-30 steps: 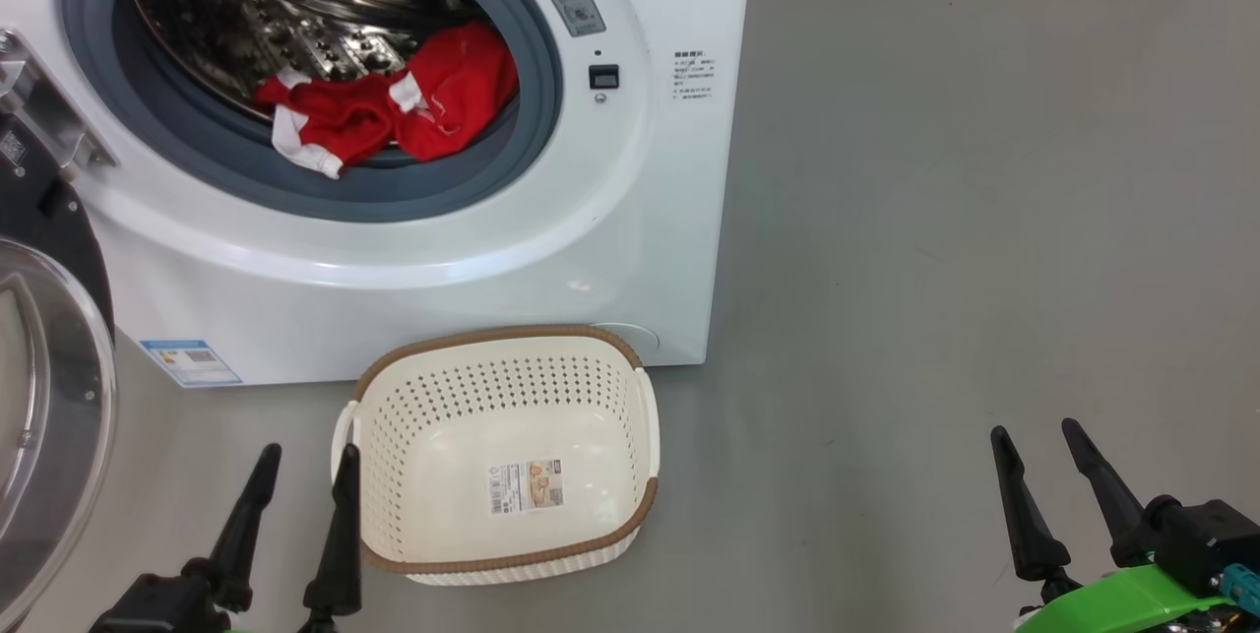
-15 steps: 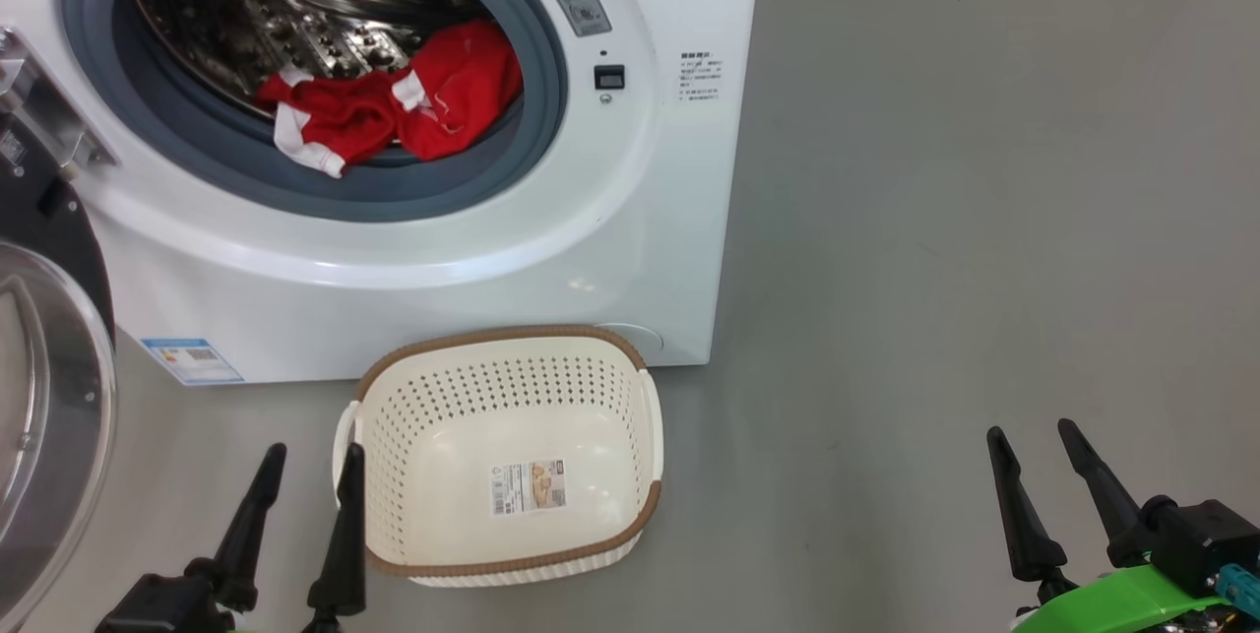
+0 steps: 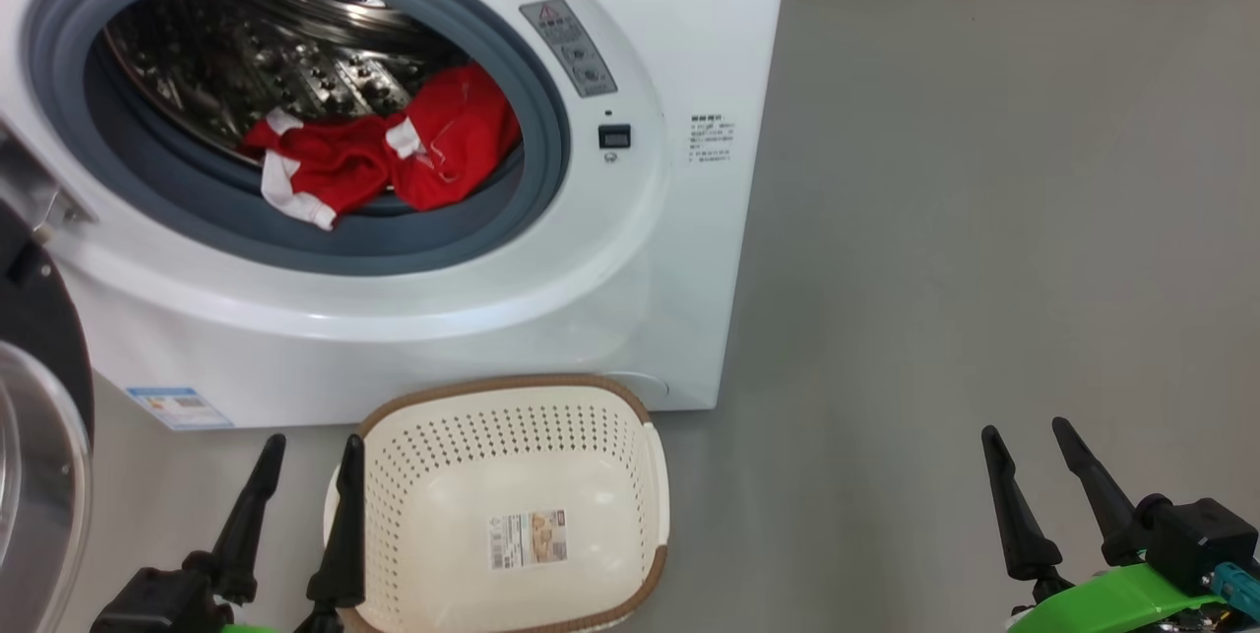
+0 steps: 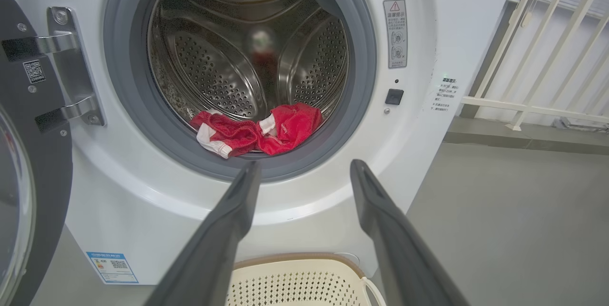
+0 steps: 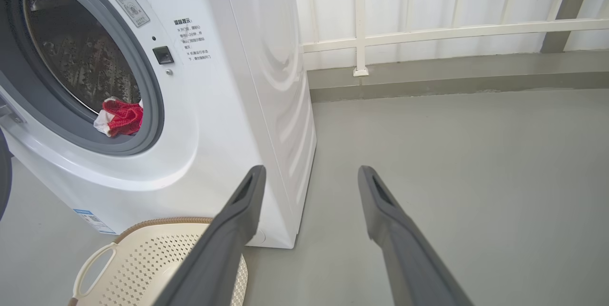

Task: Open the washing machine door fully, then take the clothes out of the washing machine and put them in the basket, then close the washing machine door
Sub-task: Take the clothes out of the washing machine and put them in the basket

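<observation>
Clothes (image 3: 433,151) seen at washing machine (image 3: 630,318) drum lip (image 3: 394,244), basket (image 3: 463,436) on floor (image 3: 984,220) below. Left gripper (image 3: 313,441), right gripper (image 3: 1024,428) spread, nothing gripped. Door hinge (image 4: 71,73) is given by left wrist view, railing (image 5: 428,30) by right.

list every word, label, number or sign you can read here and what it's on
No text reads clearly.
Grey label, washing machine front: red warning triangle; characters too small.
Printed note beside it: characters too small.
Blue sticker, machine's lower corner: code square, print too small.
Sticker on the washing machine door: code square only.
Paper label in the basket: blurred.
</observation>
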You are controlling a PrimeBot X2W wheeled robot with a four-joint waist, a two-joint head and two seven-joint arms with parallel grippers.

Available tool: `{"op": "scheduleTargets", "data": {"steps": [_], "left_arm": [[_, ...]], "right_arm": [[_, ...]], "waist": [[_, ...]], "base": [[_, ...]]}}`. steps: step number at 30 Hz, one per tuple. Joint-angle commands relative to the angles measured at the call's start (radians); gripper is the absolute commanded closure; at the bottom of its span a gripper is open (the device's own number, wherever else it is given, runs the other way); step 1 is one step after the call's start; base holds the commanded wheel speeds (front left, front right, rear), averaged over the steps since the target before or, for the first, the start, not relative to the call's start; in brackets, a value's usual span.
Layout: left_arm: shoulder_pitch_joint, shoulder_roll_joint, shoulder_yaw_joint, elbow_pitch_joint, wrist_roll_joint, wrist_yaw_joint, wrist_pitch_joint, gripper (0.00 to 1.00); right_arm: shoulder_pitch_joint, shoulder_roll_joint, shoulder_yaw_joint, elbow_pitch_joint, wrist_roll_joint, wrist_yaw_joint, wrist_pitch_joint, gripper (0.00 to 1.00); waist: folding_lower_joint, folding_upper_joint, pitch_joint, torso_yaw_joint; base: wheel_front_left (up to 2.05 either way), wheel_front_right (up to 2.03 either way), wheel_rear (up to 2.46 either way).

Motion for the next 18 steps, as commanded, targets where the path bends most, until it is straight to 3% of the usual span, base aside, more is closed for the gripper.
{"op": "scheduleTargets", "data": {"steps": [1, 18], "left_arm": [[-0.035, 0.019, 0.030, -0.031, -0.013, -0.006, -0.005, 0.00], [-0.049, 0.022, 0.016, 0.009, -0.008, -0.006, -0.005, 0.00]], "right_arm": [[-0.029, -0.010, 0.026, -0.023, -0.002, 0.007, -0.009, 0.00], [-0.039, -0.007, 0.036, -0.024, 0.000, 0.007, -0.009, 0.00]], "waist": [[0.0000, -0.0001, 0.000, 0.000], [0.0000, -0.0001, 0.023, -0.005]], "base": [[1.04, -1.04, 0.00], [0.21, -0.21, 0.00]]}}
